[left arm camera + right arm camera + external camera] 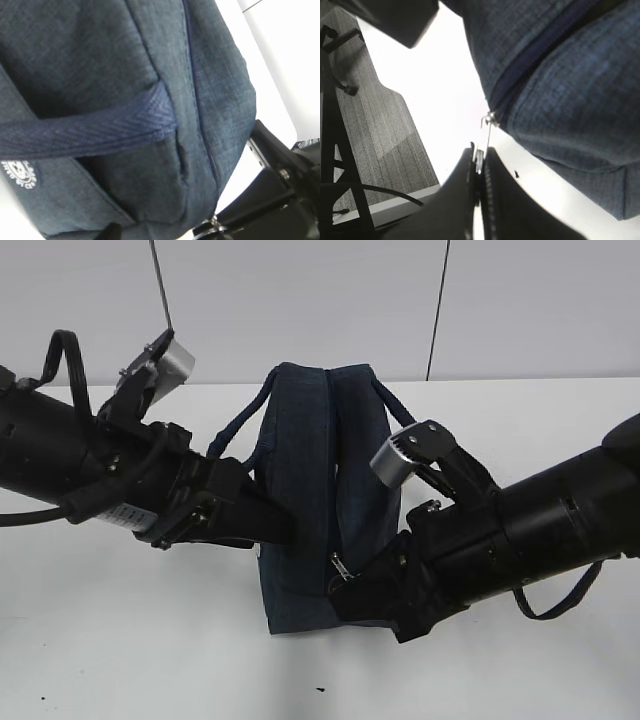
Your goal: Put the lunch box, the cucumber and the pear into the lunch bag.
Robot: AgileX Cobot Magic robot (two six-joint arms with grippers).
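Here the right gripper (479, 165) is pinched tight on the metal ring pull (488, 131) at the near end of the lunch bag's (318, 490) zipper (330, 470). The left gripper (285, 530) sits against the bag's left side, below the strap handle (95, 131); its jaw spread cannot be told. The bag stands upright on the white table (150, 660), zipped shut.

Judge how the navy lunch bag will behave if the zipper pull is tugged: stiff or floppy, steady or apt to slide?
The lunch bag is woven fabric and creases, so probably floppy. It stands narrow and tall, so may tip or slide. The right gripper pinches its metal pull, which likely swings freely.
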